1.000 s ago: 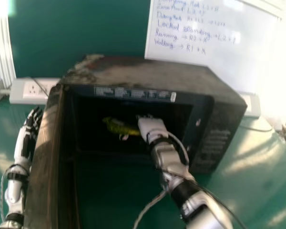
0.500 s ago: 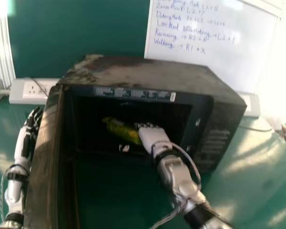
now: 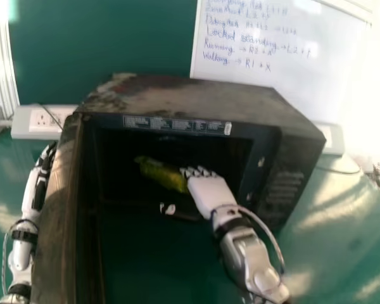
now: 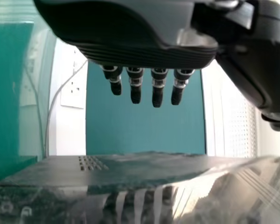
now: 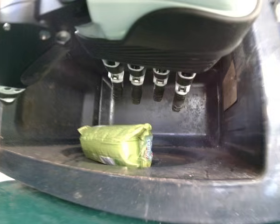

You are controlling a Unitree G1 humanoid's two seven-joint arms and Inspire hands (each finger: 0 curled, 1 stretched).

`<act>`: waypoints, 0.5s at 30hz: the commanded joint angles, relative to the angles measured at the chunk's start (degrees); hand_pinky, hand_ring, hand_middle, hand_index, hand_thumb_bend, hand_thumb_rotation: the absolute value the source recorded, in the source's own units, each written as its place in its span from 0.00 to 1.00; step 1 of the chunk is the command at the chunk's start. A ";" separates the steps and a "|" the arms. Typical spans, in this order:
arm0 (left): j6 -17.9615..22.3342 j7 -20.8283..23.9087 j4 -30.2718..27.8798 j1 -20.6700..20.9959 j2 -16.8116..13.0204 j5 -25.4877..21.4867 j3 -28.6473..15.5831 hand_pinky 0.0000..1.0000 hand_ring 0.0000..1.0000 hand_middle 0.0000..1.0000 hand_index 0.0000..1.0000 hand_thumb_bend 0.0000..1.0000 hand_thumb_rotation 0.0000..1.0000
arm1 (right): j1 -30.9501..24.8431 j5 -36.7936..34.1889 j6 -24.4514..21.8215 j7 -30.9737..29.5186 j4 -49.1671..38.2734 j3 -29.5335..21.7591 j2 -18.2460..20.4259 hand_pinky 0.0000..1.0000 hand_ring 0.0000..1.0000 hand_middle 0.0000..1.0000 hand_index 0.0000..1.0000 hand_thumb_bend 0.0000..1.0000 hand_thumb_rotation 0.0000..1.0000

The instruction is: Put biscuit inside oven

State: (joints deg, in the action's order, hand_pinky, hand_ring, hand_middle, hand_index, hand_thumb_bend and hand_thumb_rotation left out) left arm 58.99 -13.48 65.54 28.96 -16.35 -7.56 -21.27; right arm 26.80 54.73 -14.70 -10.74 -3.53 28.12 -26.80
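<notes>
Head view: the interior of the oven (image 3: 187, 98) was dark, and its back corners were hard to make out. The oven door (image 3: 54, 221) partly hid the left hand (image 3: 37, 183), whose fingers lay extended on the door's outer side. The right hand (image 3: 209, 193) was at the oven opening, fingers outstretched beside the near end of the biscuit packet (image 3: 161, 175) — contact could not be confirmed from this angle. The packet lay inside the oven, a dim yellow-green form.

Left wrist view: the left hand's palm side was in shadow and its body cut off at the top edge. Its fingers were straight, well spread, with nothing held.

Right wrist view: the upper part of the right hand was cut off. Its fingers were straight and held nothing. The packet lay on its side on the oven floor, apart from them — green wrapper glossy and creased, ends crimped, coloured print on one end.
</notes>
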 commanded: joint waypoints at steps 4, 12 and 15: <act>3.67 3.09 2.99 -5.44 3.18 2.18 1.71 1.00 1.00 1.00 1.00 1.00 1.00 | -5.84 -1.20 2.16 1.87 -5.20 -4.07 -0.42 0.97 0.99 1.00 0.99 1.00 0.96; 7.50 12.55 3.35 -5.86 1.83 9.94 5.14 1.00 1.00 1.00 1.00 1.00 1.00 | -12.13 -5.67 10.97 11.30 -6.44 -10.34 -0.26 0.97 1.00 0.99 0.99 1.00 0.94; 8.89 17.32 3.37 -6.15 1.07 13.66 6.84 1.00 1.00 1.00 1.00 1.00 1.00 | -13.72 -7.00 13.69 13.87 -6.68 -12.10 0.04 0.97 1.00 0.99 0.98 1.00 0.94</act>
State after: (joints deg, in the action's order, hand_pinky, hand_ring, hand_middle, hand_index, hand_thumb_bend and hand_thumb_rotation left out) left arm 66.87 1.88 65.56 28.82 -16.94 3.76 -15.93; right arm 13.93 48.62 -2.42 1.59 -9.55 17.24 -26.93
